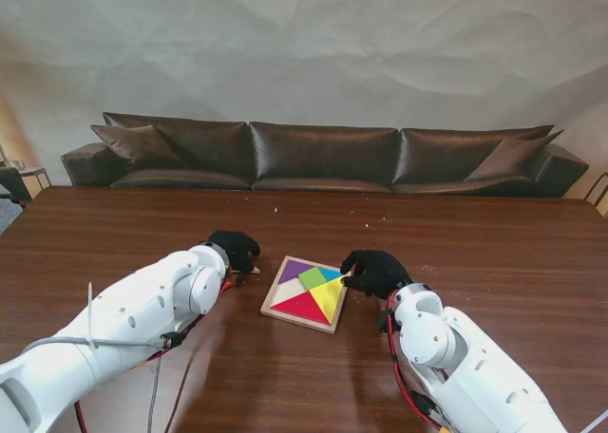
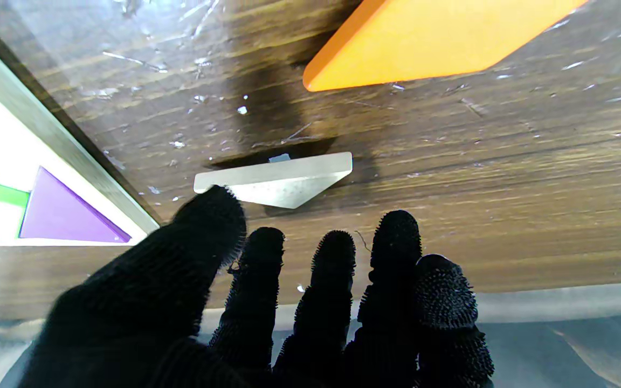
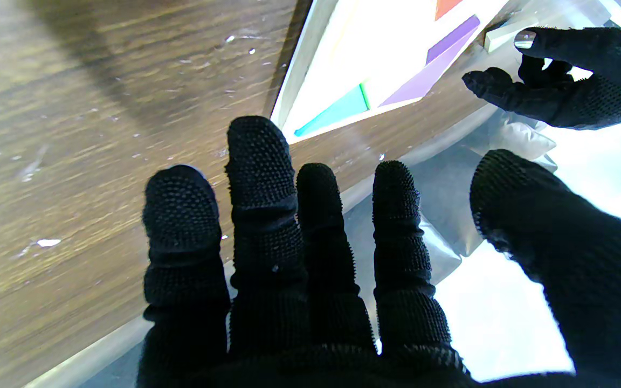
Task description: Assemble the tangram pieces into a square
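Table: dark wood, served as work surface; carried the tray at centre, both hands flanking it.

Sofa: dark leather, stood beyond the far edge; no part in the task.

Tray: pale wooden frame, lay between the two hands, turned slightly askew; served as the square outline for the pieces.

Seated pieces: purple triangle at far left corner, green piece at middle, teal piece at far right, yellow triangle at right, red triangle at near side; a pale area showed at the tray's left, judged the remaining gap.

Right hand: black-gloved, fingers spread and holding nothing, rested at the tray's right far corner; judged placed there to steady the frame.

Left hand: black-gloved, fingers apart, nothing gripped; hovered left of the tray, thumb tip at or over one end of the white triangle, contact not certain; judged reaching to pick it up.

Orange piece: lay loose on the table outside the tray, on the near side of the white triangle, apart from it; not yet placed.

White triangle: small, lay flat on the table just left of the tray, directly ahead of the left fingertips; judged next for the gap.
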